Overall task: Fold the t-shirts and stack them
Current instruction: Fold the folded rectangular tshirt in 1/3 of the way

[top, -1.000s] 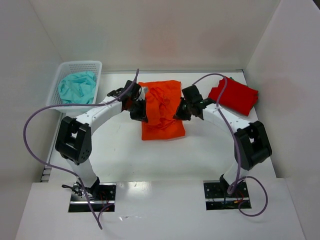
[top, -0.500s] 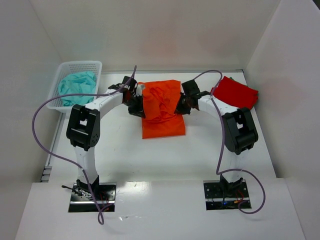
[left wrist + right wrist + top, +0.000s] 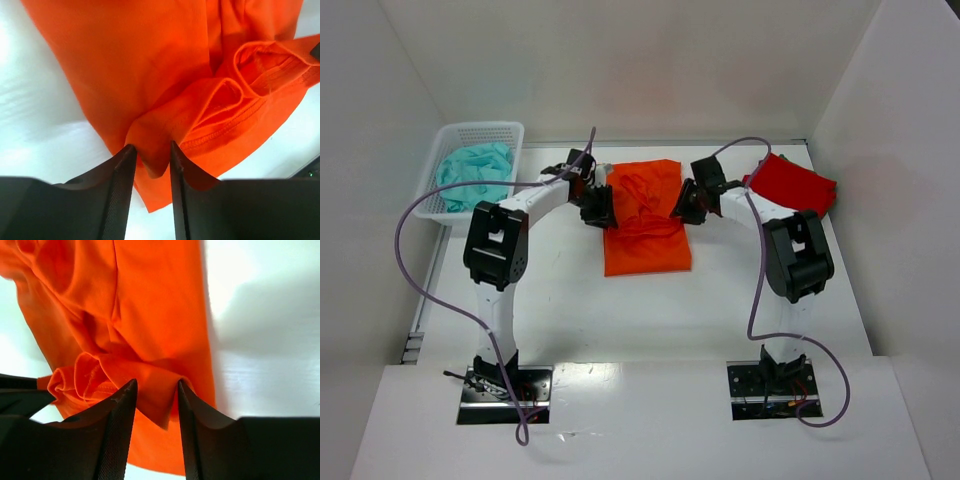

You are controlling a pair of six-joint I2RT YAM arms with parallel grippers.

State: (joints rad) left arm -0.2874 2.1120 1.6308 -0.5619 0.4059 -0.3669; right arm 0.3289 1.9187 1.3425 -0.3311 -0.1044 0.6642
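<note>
Orange t-shirt [image 3: 645, 225] in the middle of the worktop [image 3: 650, 310], folded to a tall block. Smooth and flat at the near end, bunched and wrinkly at the far end. Left end effector [image 3: 598, 207] down at the shirt's left edge, right end effector [image 3: 688, 203] down at its right edge, across from each other. From the left wrist, end effector [image 3: 151, 150] partly spread, black fingers [image 3: 120, 185] a little apart, with a soft fold of orange cloth sitting in the gap and a stitched hem curling just past it. Same from the right wrist: end effector [image 3: 156, 387] partly spread, fingers [image 3: 117, 425] a little apart, a fold of the shirt's edge between them, bare white worktop just beside. Red t-shirt [image 3: 795, 190] folded in the far right corner by the wall, apart from the orange one, close behind the right arm. White mesh basket [image 3: 480, 130] in the far left corner, holding a teal cloth [image 3: 475, 172]. Lots of bare worktop on the near side, between the orange shirt and the arm bases.
</note>
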